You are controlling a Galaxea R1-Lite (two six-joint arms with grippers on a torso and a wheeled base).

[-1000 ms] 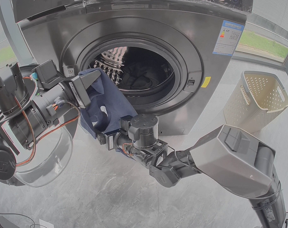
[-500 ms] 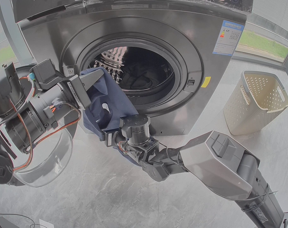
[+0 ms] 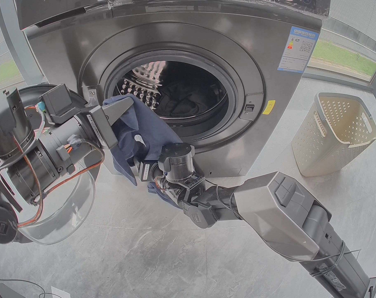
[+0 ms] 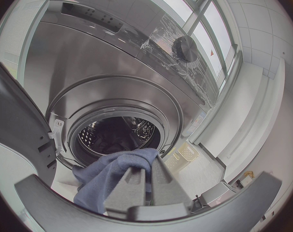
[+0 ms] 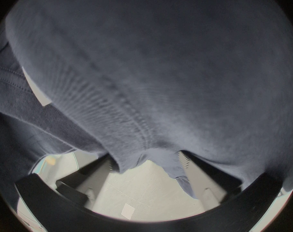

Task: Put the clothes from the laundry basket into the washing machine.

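The blue garment hangs left of centre in the head view, just before the open mouth of the washing machine. Its upper edge is pinched between the pressed-together fingers of the left gripper, and its lower folds drape over the right gripper, whose fingers stand spread with cloth sagging between them. The left arm comes in from the frame's left edge, pointing at the drum rim, while the right arm stretches from the lower right corner to centre, its wrist beneath the cloth.
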